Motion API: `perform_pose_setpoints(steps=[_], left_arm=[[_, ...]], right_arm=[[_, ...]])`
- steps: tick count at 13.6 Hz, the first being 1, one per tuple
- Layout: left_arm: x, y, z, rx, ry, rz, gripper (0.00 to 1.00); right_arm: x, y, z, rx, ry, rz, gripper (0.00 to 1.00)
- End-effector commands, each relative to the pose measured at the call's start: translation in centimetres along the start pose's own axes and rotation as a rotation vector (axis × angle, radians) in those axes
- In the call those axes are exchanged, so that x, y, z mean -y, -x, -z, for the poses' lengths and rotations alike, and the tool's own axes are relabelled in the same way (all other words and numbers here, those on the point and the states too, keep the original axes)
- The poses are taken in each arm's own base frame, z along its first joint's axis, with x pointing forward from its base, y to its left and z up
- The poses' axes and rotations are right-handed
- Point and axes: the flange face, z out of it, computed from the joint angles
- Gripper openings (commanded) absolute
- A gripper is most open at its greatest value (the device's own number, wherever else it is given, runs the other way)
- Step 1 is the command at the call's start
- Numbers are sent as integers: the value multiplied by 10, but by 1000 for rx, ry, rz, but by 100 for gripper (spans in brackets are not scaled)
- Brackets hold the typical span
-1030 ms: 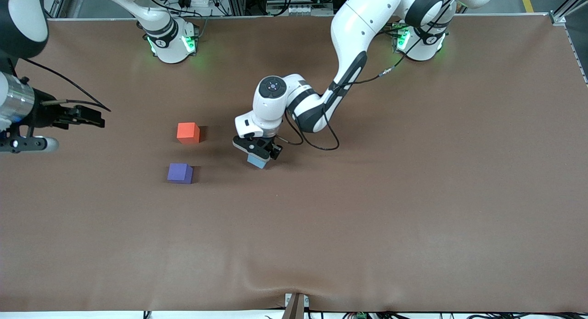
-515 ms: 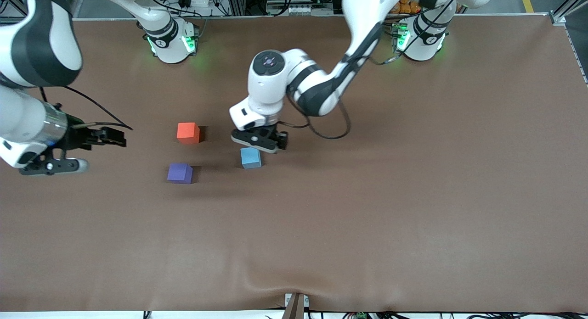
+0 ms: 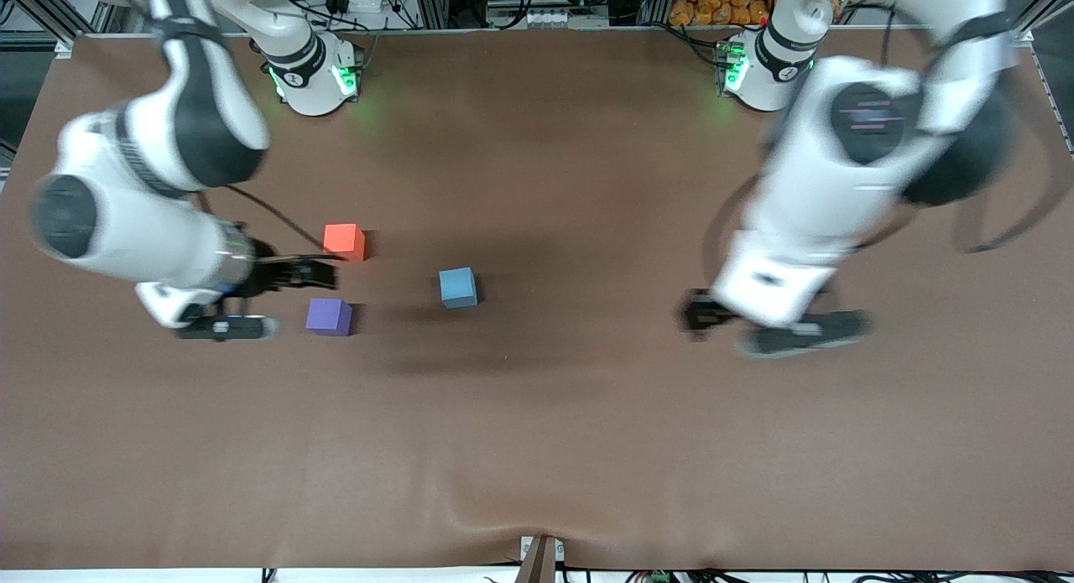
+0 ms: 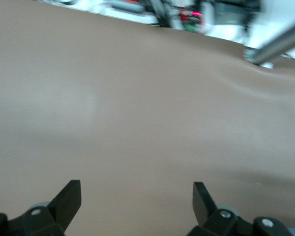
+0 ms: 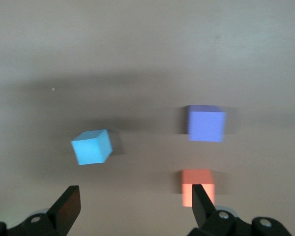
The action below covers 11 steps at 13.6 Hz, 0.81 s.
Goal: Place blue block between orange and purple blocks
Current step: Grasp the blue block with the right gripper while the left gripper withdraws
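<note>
Table (image 3: 537, 449): brown mat surface, bearing three cubes, all toward the right arm's end.

Left arm: reaches from its base out over bare mat toward its own end of the table. Left gripper (image 3: 776, 331): up over bare mat, well apart from every cube; fingers (image 4: 69, 199) spread wide with nothing between them, brown mat and the equipment beyond the table's edge showing in its wrist view.

Right arm: reaches from its base out over its own end of the table. Right gripper (image 3: 268, 302): in the air just beside the orange and purple cubes, pointing toward them; fingers (image 5: 69, 204) spread wide, nothing held. In its wrist view the blue and purple cubes lie clear of the fingers, and a fingertip partly covers the orange one.

Blue block (image 3: 458, 287) (image 5: 92, 147): sits on the mat, free of both grippers. It lies off to one side of the other two cubes, toward the left arm's end, not between them. It is near the right gripper, with the orange and purple cubes in between, and well apart from the left gripper.

Orange block (image 3: 344, 242) (image 5: 197, 187): on the mat, farther from the front camera than the purple one.

Purple block (image 3: 328, 316) (image 5: 205, 123): on the mat, near the orange one, with a gap of bare mat between them.
</note>
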Motion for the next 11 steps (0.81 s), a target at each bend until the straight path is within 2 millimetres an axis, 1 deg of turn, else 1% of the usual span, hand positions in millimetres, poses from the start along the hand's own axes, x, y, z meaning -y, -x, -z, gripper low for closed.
perform_pose_setpoints(steps=[1,3,5,6,7,8,9,10,11], left_arm=[[77,-12,35,27,-12,-24,100],[131,-17,65,43,-19,-24,100],[173,-9,81,87,2,-61,100],[189,-1,84,99,10,-68,100],[200,7,87,102,13,-60,100],[206,20,93,100,20,-64,100],[212,34,93,84,25,-60,100],[218,44,94,78,28,-55,100],[221,45,97,76,27,-55,100]], right_arm=[[42,-3,-50,36,17,26,100],[74,8,-83,41,32,75,100],[100,24,-122,14,39,110,100],[104,30,-140,5,46,102,100],[113,36,-158,2,61,111,100],[117,36,-177,4,81,104,100],[125,38,-192,-2,104,90,100],[125,36,-204,-17,138,96,100],[127,36,-216,-24,155,108,100]])
